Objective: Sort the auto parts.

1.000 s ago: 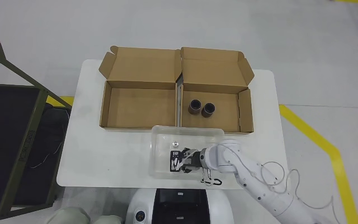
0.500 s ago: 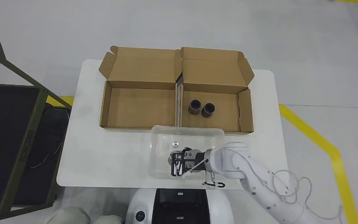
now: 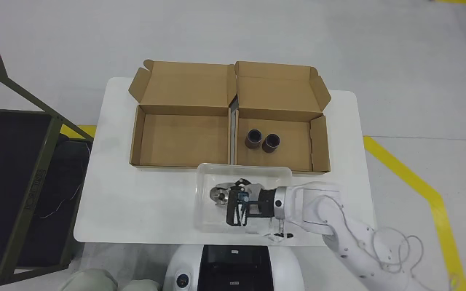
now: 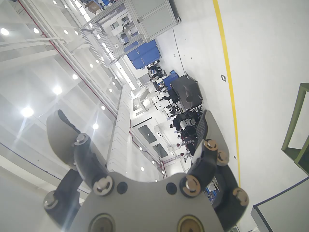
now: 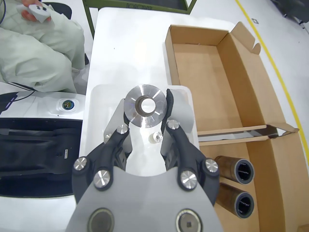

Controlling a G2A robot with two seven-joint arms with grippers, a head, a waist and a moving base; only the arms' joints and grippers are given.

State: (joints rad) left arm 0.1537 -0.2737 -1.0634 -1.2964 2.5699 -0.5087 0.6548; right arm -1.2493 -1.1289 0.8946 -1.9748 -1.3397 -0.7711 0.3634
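**Metal cylinder (image 5: 154, 97) clamped in right gripper (image 5: 146, 107) over clear tray (image 5: 103, 97)**

From my remote station, I see the right gripper closed on a silvery metal cylinder with an open bore. The two dark fingers pinch it by opposite edges of its rim, and its flat face is turned toward the wrist camera. The cylinder sits over the clear plastic tray, at the table edge nearest the robot. It is lifted clear of the tray floor. Beneath the fingers, a small pale part (image 5: 155, 137) lies on the tray floor, apart from the cylinder.

Beyond the tray, two open cardboard boxes stand side by side on the white table (image 3: 116, 182), their lids folded back. In the right-hand box (image 3: 291, 156), two dark cylinders (image 3: 263, 140) lie next to each other, just touching, with their hollow ends visible from the right wrist. The left-hand box (image 3: 182, 138) stands against it, and each has its own side wall.

My left gripper (image 4: 131, 119) points out into the hall, its fingers spread wide with nothing between them.
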